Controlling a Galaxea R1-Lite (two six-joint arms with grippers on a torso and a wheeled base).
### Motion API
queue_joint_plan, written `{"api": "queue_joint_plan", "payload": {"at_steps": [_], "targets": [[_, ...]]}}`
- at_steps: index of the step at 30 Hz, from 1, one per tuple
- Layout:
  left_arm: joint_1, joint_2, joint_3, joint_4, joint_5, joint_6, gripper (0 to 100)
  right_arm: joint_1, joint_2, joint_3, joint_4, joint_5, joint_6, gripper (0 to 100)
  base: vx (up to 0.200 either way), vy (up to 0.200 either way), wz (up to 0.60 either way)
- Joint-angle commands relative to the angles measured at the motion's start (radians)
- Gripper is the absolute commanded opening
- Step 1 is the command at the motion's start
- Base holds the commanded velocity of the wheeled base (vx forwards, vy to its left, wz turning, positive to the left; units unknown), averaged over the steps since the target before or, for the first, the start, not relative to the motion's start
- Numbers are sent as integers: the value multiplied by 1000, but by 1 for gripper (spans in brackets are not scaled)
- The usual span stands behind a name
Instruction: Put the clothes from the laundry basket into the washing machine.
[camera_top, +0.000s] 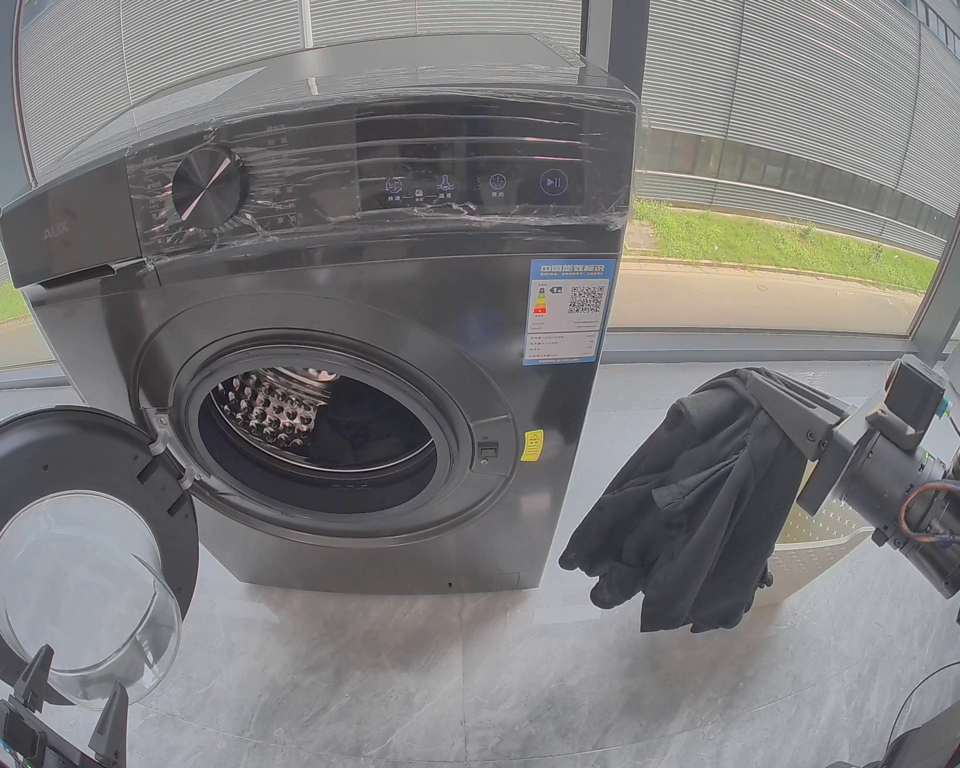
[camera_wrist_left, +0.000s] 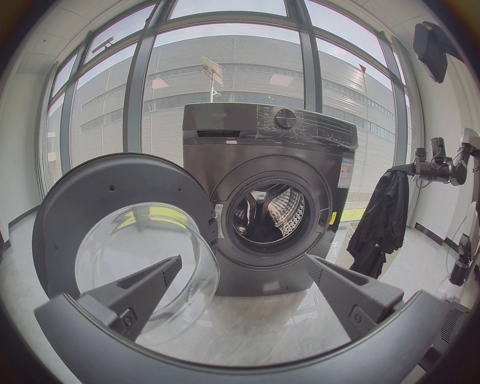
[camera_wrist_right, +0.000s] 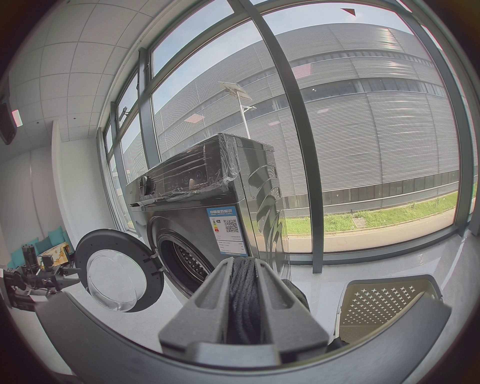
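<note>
Black fabric hangs in mid-air to the right of the washing machine: a black garment (camera_top: 690, 500), bunched at its top edge and drooping in loose folds, is pinched between the closed fingers of the right tool (camera_top: 778, 392). From the right wrist view, a thick wad of the cloth (camera_wrist_right: 243, 300) fills the narrow gap in that tool (camera_wrist_right: 243, 262). The garment's lower hem hangs in front of the pale, perforated laundry basket (camera_top: 815, 555), which sits on the floor (camera_top: 450, 670) just right of the machine and partly behind the cloth.

To the left stands the dark grey washing machine (camera_top: 400, 300), its control panel wrapped in clear film and a round dial (camera_top: 207, 186) at the upper left. Its round door (camera_top: 60, 470) is swung fully open to the left, the clear glass bowl facing outward. The steel drum (camera_top: 270, 405) is exposed, with something dark low inside that cannot be made out.

Low at the left, near the open door, the left tool (camera_top: 80, 672) has its fingers spread wide and holds nothing; the left wrist view shows them (camera_wrist_left: 241, 260) framing the machine's opening. Behind the machine, a window (camera_top: 780, 150) looks onto grass and a ribbed grey building.
</note>
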Motion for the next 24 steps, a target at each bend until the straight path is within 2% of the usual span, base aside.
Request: {"api": "queue_joint_plan", "payload": {"at_steps": [1, 6, 18, 24], "targets": [[0, -16, 16, 0, -1, 0, 100, 0, 2, 1, -1, -1, 0, 0, -200, 0, 0], [0, -16, 16, 0, -1, 0, 100, 0, 8, 4, -1, -1, 0, 0, -200, 0, 0], [0, -16, 16, 0, -1, 0, 100, 1, 21, 7, -1, -1, 3, 0, 0, 0, 0], [0, -16, 16, 0, -1, 0, 100, 1, 22, 7, -1, -1, 3, 0, 0, 200, 0]]}}
